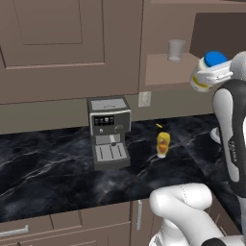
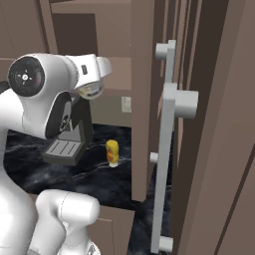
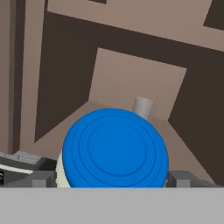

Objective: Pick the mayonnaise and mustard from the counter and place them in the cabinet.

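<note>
While the jar [image 1: 209, 71] hangs in the air just in front of the cabinet [image 1: 166, 67] shelf, the gripper [image 3: 111, 179] has its jaws spread wide around the jar's white body, pinching it from both sides; the hand view shows the blue lid between the two fingertips [image 3: 43, 179]. Beyond the jar, on the tan shelf, stands a grey cup [image 1: 176, 50], near the back wall. The mustard [image 1: 163, 144] stands upright on the counter [image 1: 48, 168] below the jar, to the right of the coffee machine [image 1: 109, 130] and apart from it.

What could go wrong, as I judge it: the jar is wide and the jaws look near their full spread, so the hold may be shallow and the jar could slip if the arm jolts. Pushed in too far, the jar could knock the cup over. Brought in too low, its base could catch the front edge of the shelf and tilt out of the grip. Let go before it rests on the shelf, it could fall toward the counter near the mustard.

Hard to make out: the jar's label is partly covered by the hand in the left base view, and in the right base view the arm's joint hides nearly all of it. How high the jar sits above the shelf I cannot tell.
</note>
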You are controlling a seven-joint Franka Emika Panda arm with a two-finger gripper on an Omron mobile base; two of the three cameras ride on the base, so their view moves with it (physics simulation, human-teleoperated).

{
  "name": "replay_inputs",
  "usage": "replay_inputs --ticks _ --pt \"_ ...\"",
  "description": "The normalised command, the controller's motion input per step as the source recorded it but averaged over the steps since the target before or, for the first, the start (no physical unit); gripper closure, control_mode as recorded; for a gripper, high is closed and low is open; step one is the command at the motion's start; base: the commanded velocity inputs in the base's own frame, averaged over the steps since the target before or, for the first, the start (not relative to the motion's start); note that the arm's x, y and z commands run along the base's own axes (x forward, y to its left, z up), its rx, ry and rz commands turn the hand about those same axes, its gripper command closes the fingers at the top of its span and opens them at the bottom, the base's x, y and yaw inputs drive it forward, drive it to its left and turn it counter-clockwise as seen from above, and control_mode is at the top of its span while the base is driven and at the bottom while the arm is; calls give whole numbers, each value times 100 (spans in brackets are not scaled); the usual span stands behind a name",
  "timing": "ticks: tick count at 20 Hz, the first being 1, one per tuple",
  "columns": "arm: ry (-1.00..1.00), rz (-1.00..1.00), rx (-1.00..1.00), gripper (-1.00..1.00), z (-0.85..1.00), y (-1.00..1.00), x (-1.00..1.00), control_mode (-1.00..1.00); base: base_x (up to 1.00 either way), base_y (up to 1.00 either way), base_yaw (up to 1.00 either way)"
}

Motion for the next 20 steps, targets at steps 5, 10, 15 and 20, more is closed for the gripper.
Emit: replay_inputs --ticks 5,10,15,20 --pt "1 0 0 100 -17 0 48 -100 0 0 0" --pt "0 2 0 100 0 0 44 -100 0 0 0" --pt "0 2 0 100 0 0 40 -100 0 0 0" --pt "2 3 0 100 -8 0 23 -100 0 0 0"
